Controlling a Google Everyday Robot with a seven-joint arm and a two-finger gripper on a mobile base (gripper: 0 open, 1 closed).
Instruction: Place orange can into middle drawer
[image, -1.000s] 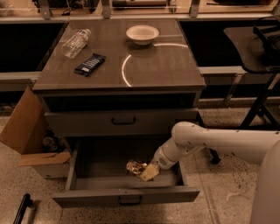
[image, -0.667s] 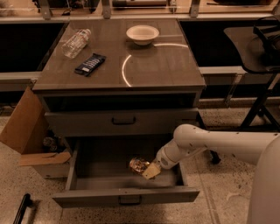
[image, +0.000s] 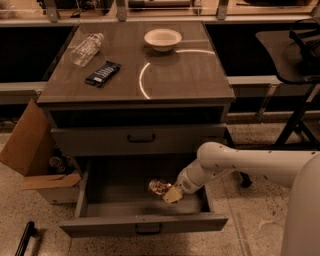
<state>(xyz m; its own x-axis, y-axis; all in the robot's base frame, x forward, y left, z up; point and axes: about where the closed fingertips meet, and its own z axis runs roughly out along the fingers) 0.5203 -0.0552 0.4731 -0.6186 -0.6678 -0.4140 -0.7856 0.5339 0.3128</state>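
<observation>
The orange can (image: 159, 187), small, shiny and gold-brown, is inside the open middle drawer (image: 100, 226), near the middle of its floor. My gripper (image: 170, 193) reaches down into the drawer from the right on the white arm (image: 235, 162) and is opening at the can's right side. The can is low over the drawer floor; I cannot tell whether it rests on it.
The upper grey drawer (image: 139, 138) is shut. On the cabinet top lie a white bowl (image: 162, 38), a dark blue wrapper (image: 102, 73) and a clear plastic bottle (image: 87, 49). A cardboard box (image: 35, 155) stands left of the cabinet. A dark chair (image: 300, 60) is at the right.
The gripper and the can have shifted together slightly to the right and toward the drawer's back. The drawer stays open.
</observation>
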